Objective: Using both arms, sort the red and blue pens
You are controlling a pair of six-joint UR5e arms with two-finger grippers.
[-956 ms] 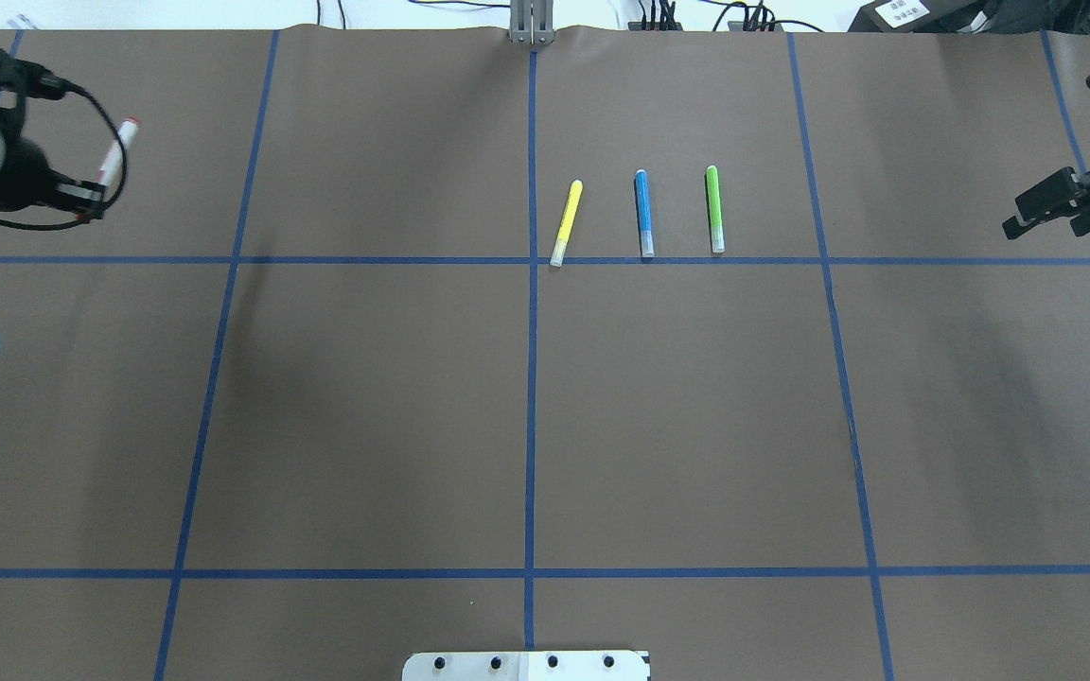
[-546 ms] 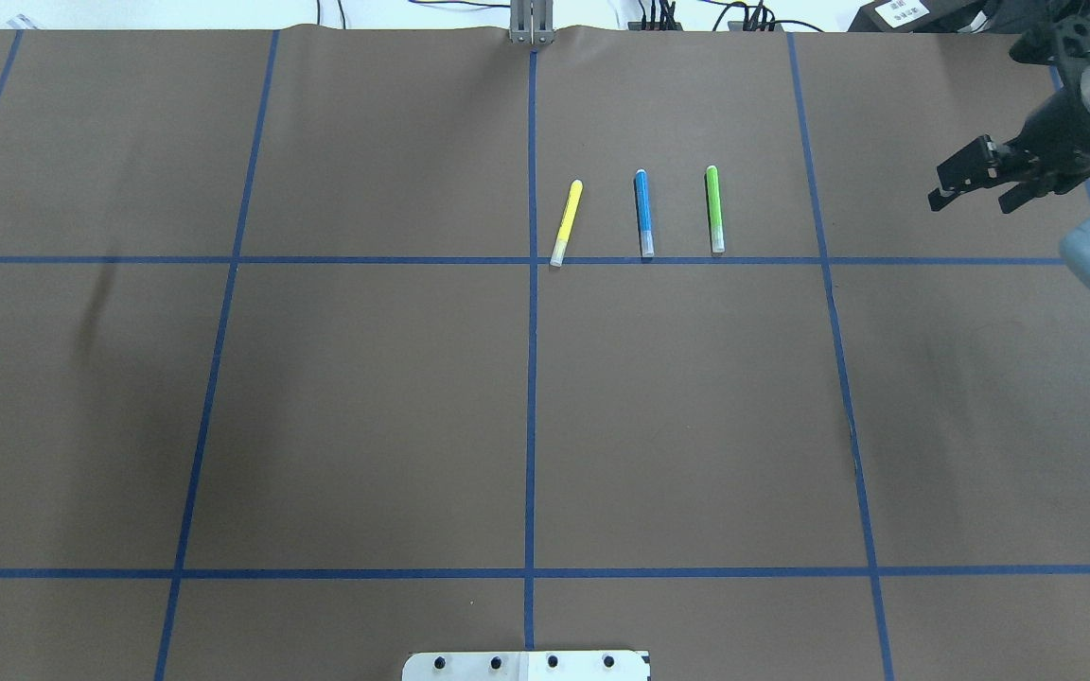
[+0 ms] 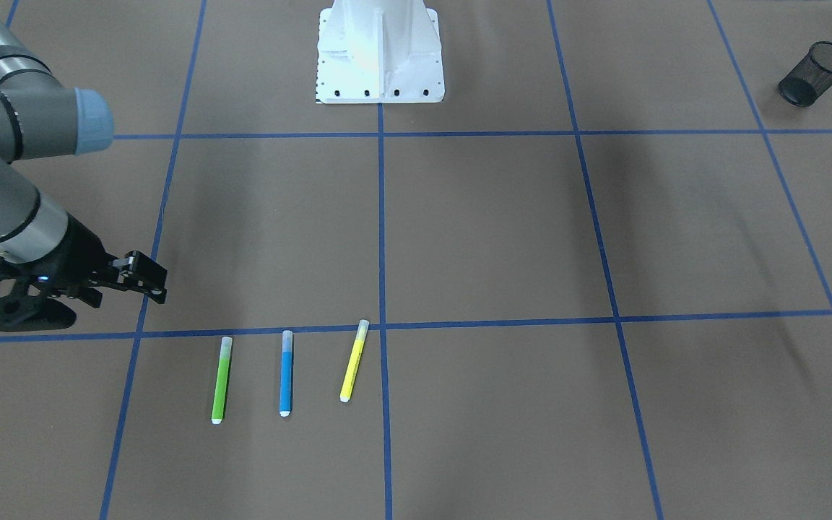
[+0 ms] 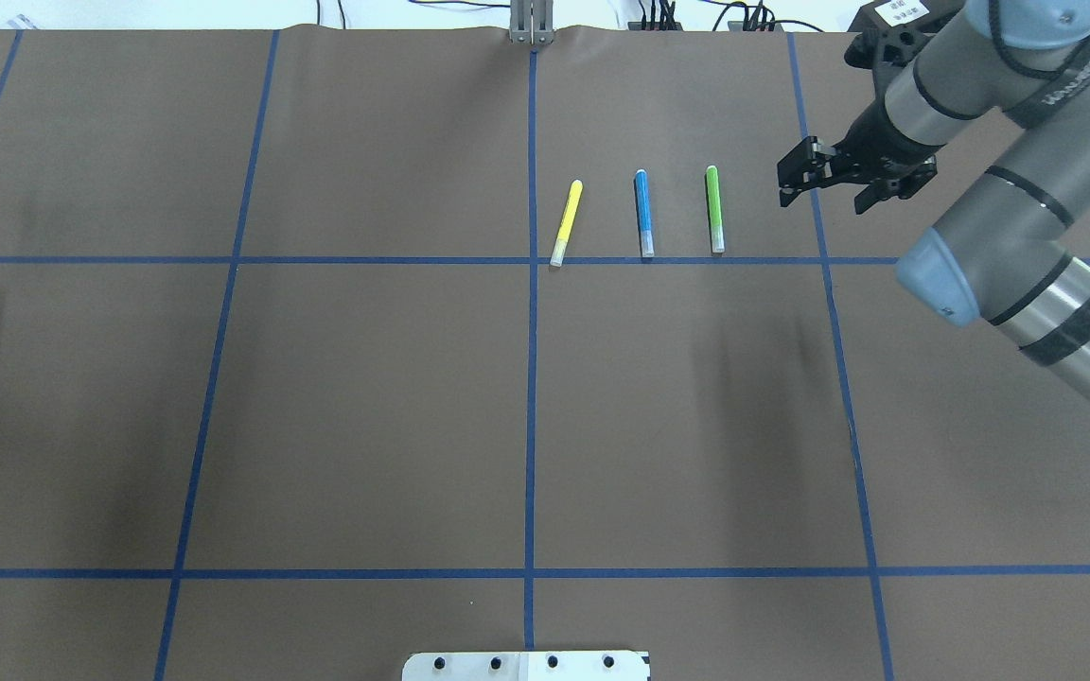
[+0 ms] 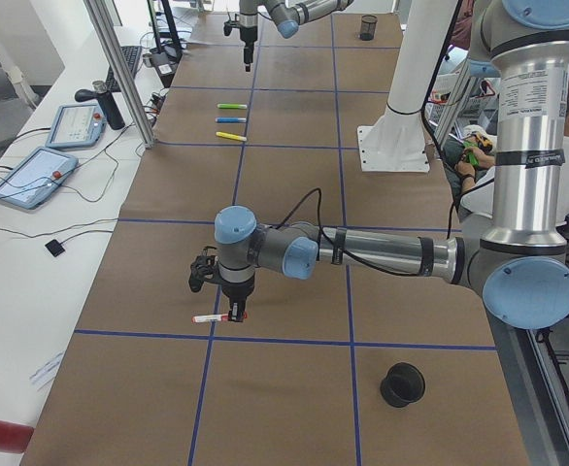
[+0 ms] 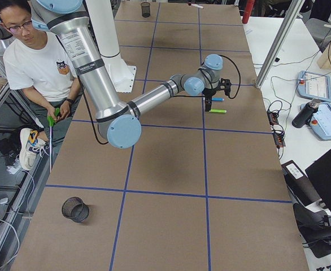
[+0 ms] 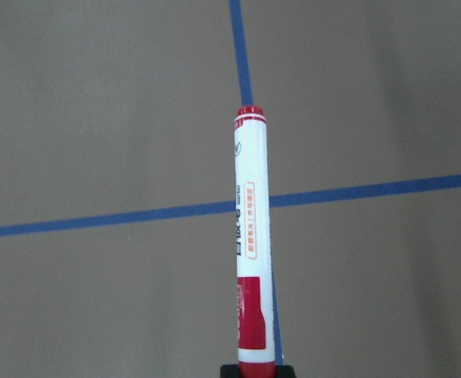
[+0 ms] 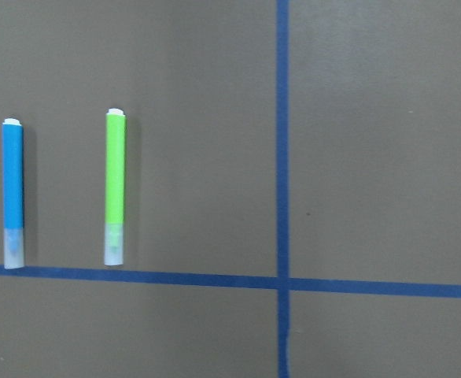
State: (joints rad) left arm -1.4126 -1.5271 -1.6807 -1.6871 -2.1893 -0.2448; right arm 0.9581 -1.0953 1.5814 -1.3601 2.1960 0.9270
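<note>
**Hazards and count.** Your right gripper (image 4: 821,197) hangs with its fingers apart just beside the green pen (image 4: 714,210), on the side away from the blue pen (image 4: 643,213). The blue pen, the one you want, lies flat on the table (image 4: 365,407) between the green pen and the yellow pen (image 4: 567,222), its cap end at a tape line (image 4: 413,260).

- **Hazard 1:** the green pen lies nearest, so a short reach may close on the wrong colour.
- **Hazard 2:** the neighbours lie near on both sides, so spread fingers coming down across the blue pen may nudge one of them or roll the target.

Your left gripper (image 5: 232,313) is clamped on the red cap end of the marker (image 7: 250,236). The marker sticks out level and high, well apart from the near cup (image 5: 402,384). It clears the table.

- **Hazard 3:** held at one end, the marker may pivot or slip in a fast swing.
- **Hazard 4:** carried level, it may strike the cup rim and lie across it rather than drop in, so tilt it first.

**Count:**
- Two arms, the left arm (image 5: 382,254) and the right arm (image 4: 1009,218).
- One marker.
- Three pens on the table, one each of blue, green and yellow.
- Two black cups, the near cup and a far cup (image 5: 367,26) at the right arm's end.
- One person (image 6: 38,68) beside the robot's base.
</note>
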